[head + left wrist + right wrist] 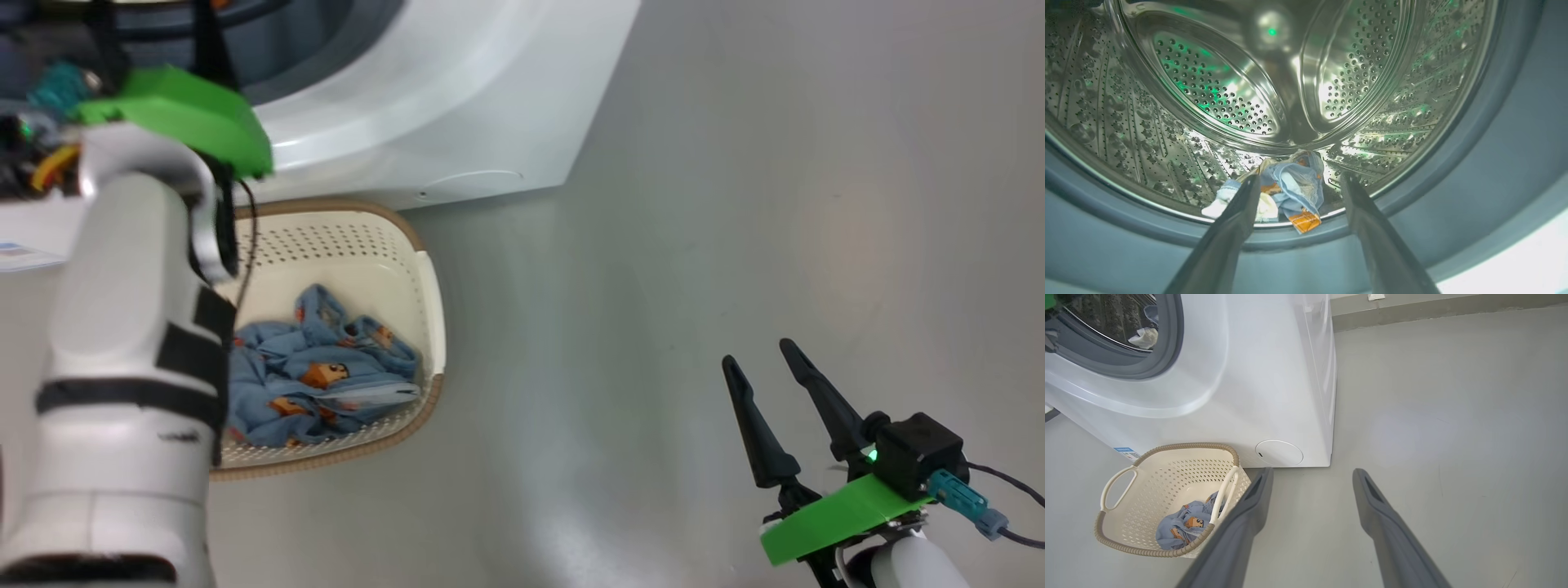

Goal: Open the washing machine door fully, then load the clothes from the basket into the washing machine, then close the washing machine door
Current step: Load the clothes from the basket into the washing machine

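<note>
Steel, glossy and pierced with rows of small holes, the drum [1208,90] curves around a small heap of clothes [1290,192]: crumpled light-blue cloth, a white piece and an orange-brown patch. They lie at the drum's low front edge, just inside the smooth grey rubber gasket [1494,143]. The left end effector [1300,176] points straight at this heap with its two dark tapered fingers spread wide and nothing between them. The heap shows in the gap close beyond the tips; whether they touch it I cannot tell. A soft blue bundle [318,376] printed with orange-brown figures sits in one end of the basket [359,237], a cream perforated plastic tub with rounded corners and a brown woven-look rim. The basket stands on the floor [735,204] just beside the foot of the white, smooth-sided washer [457,106]. The right end effector [756,353] hangs over bare matte grey floor, well apart from the basket and to its right, fingers parted and empty.
</note>
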`<state>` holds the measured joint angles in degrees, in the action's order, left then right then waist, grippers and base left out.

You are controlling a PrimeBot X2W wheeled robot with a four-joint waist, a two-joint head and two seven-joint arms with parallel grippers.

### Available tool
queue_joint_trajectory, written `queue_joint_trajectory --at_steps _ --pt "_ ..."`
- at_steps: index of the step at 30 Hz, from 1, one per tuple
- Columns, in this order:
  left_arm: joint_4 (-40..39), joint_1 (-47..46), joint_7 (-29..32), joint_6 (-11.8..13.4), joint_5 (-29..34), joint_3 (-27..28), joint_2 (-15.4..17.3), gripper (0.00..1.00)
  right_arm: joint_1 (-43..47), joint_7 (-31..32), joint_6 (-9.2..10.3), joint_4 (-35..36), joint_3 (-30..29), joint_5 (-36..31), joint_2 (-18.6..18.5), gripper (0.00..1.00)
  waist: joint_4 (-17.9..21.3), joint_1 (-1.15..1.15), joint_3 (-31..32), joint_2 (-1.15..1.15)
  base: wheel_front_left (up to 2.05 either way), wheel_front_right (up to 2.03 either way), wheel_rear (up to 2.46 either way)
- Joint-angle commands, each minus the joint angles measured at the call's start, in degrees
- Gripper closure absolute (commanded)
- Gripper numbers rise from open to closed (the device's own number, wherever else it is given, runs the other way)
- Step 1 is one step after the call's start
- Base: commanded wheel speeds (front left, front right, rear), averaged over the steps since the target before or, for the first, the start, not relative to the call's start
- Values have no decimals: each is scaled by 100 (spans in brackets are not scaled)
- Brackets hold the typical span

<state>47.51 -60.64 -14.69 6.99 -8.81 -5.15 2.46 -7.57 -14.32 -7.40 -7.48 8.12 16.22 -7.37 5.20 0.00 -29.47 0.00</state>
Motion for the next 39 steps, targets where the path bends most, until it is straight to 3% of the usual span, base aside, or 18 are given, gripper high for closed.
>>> queue_joint_trajectory --at_steps 1,9,25,39 --pt "-318 303 -30 -37 -69 23 140 0 202 -68 -9 116 70 -85 -55 0 -175 0 159 0 0 0 0" --pt "-1008 1279 -30 -80 -174 -213 64 0 260 -68 -9 156 -20 -139 -59 0 -318 0 291 0 0 0 0" --pt "-2791 3794 -30 140 -822 -613 43 0 376 -68 -9 196 -197 -239 -45 0 -502 0 917 0 0 0 0" --pt "-4017 4861 -30 338 -807 -434 43 0 434 -68 -9 265 -266 -261 -88 0 -608 0 1010 0 0 0 0"
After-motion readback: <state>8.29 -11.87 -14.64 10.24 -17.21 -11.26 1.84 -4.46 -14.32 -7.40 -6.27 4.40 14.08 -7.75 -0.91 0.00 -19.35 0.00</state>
